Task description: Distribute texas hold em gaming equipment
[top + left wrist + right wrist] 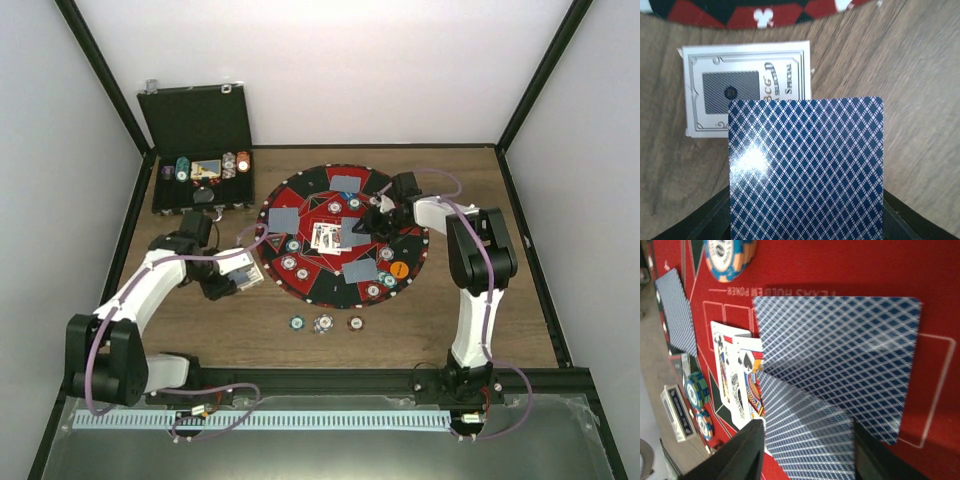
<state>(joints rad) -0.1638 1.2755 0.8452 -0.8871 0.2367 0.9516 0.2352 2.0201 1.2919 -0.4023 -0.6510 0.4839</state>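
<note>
My left gripper [240,272] is shut on blue-backed playing cards [806,170], held over the wood by the round mat's [318,205] left edge. Above the mat's centre, my right gripper [372,222] [807,440] has its jaws closed on the edges of a blurred face-down card [805,435]. Under it a face-down card [840,355] rests on the red felt beside face-up cards [735,375] [326,236]. More face-down cards [347,183] [284,220] [361,269] and striped chips [386,254] [288,262] sit around the mat. An orange disc [399,268] lies at its right.
A white card box [747,90] [677,412] lies on the wood just off the mat. Three chips [323,323] sit in a row on the table below the mat. The open black case [196,150] with chips stands at the back left.
</note>
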